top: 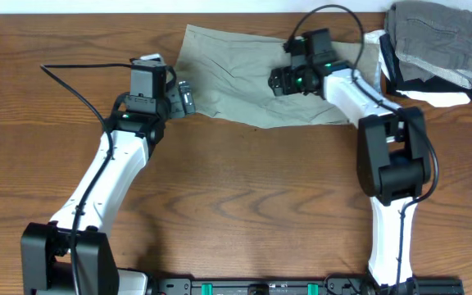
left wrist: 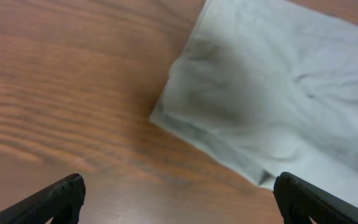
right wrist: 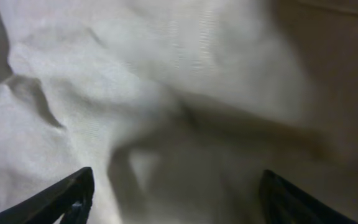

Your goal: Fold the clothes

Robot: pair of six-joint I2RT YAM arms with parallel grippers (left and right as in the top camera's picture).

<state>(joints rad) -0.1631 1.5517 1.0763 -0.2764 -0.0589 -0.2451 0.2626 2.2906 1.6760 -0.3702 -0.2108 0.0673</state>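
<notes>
The clothes, a pair of pale khaki-green shorts (top: 244, 74), lie spread and creased across the far middle of the table. My right gripper (top: 287, 80) hangs over their right half, open, with only cloth (right wrist: 166, 93) below its jaws and nothing pinched. My left gripper (top: 185, 97) stands open at the shorts' left edge. In the left wrist view its fingertips (left wrist: 64, 196) are over bare wood, and the shorts' corner (left wrist: 229, 106) lies just ahead of them.
A stack of folded garments (top: 433, 49), grey on top of white and black, sits at the far right corner. A black cable (top: 334, 24) loops over the shorts from the right arm. Bare wooden table (top: 244, 188) runs toward the near edge.
</notes>
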